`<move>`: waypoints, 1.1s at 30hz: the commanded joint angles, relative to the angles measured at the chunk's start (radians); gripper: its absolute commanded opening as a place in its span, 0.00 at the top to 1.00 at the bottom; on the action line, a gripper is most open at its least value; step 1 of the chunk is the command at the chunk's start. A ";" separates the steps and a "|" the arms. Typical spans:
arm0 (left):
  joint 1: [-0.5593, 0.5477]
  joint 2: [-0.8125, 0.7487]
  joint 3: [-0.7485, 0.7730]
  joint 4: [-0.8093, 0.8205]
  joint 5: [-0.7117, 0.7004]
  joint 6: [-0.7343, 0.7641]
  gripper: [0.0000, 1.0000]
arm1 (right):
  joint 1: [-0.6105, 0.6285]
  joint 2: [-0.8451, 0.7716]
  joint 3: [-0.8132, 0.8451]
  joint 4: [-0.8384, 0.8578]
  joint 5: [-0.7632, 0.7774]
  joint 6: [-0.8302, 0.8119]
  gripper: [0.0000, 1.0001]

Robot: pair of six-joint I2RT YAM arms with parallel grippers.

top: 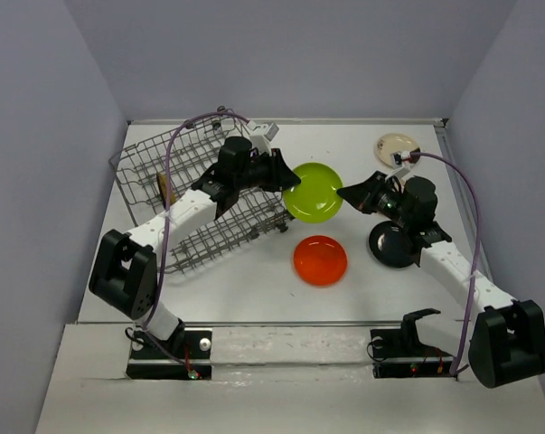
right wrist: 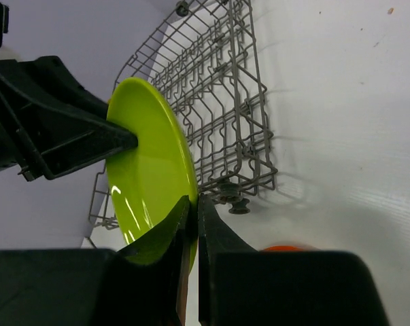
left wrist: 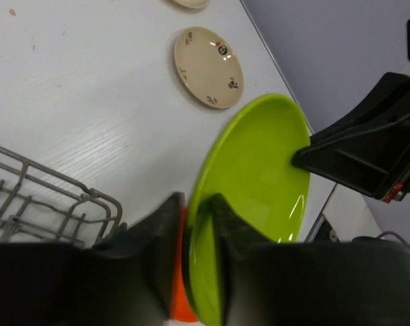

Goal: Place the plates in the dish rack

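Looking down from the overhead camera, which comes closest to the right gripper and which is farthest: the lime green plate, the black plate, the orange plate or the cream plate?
From the right gripper:
1. Lime green plate, held at its edge, just to its left.
2. Black plate, on the table below the arm.
3. Orange plate and cream plate, front and back of the table: too close to call.

Lime plate (top: 312,192) held aloft beside grey wire rack (top: 196,201)

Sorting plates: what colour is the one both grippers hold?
Lime green round plate, clearest in the right wrist view.
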 commanded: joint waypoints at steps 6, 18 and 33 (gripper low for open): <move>-0.004 -0.070 0.040 -0.040 0.031 0.103 0.95 | 0.021 0.054 0.018 0.120 -0.161 -0.012 0.93; 0.049 -0.321 -0.111 -0.053 0.185 0.110 0.95 | 0.188 0.213 0.156 0.210 -0.382 -0.056 0.68; 0.083 -0.861 -0.088 -0.498 -0.803 0.233 0.01 | 0.428 0.528 0.669 -0.182 0.067 -0.206 0.93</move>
